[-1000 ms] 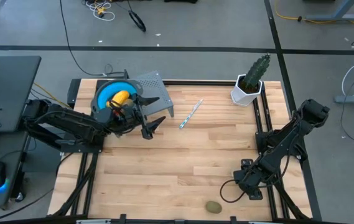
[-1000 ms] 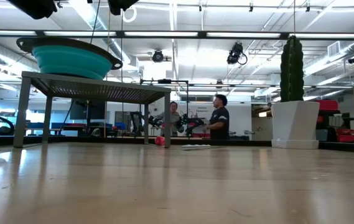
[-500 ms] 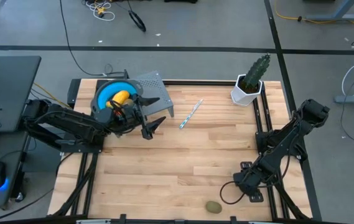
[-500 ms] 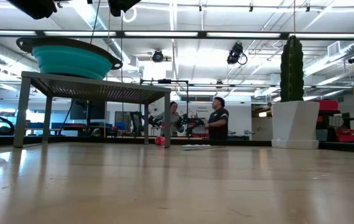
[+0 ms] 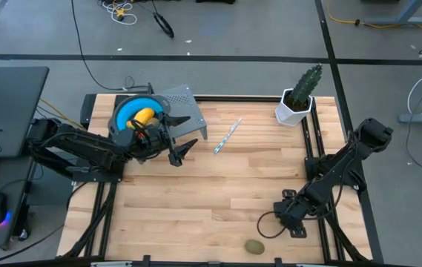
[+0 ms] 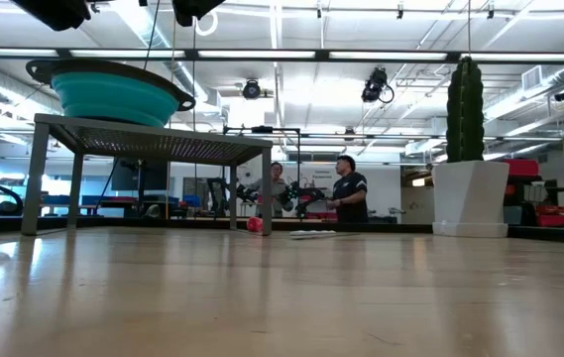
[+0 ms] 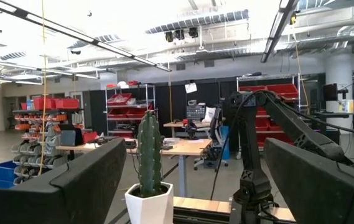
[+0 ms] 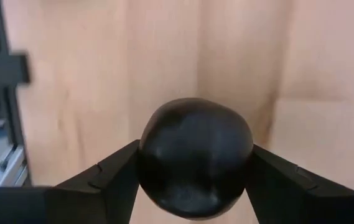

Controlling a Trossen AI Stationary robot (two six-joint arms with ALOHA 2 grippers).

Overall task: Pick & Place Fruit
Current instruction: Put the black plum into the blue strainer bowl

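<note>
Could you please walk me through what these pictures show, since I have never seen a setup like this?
Two dark robot arms work at a wooden table. One camera looks straight down, one looks level across the tabletop, and one rides on each wrist. The left claw hangs open beside a blue bowl holding a yellow fruit. The right claw, near the table's front, grips a dark round fruit, seen close up in its wrist picture. An olive-green fruit, a striped stick and a potted cactus also sit on the table.

Right gripper point(image 8: 195, 180) low, jaws clamped on dark blackish round fruit point(image 8: 195, 165); left gripper point(image 5: 177, 150) raised, jaws wide.
</note>
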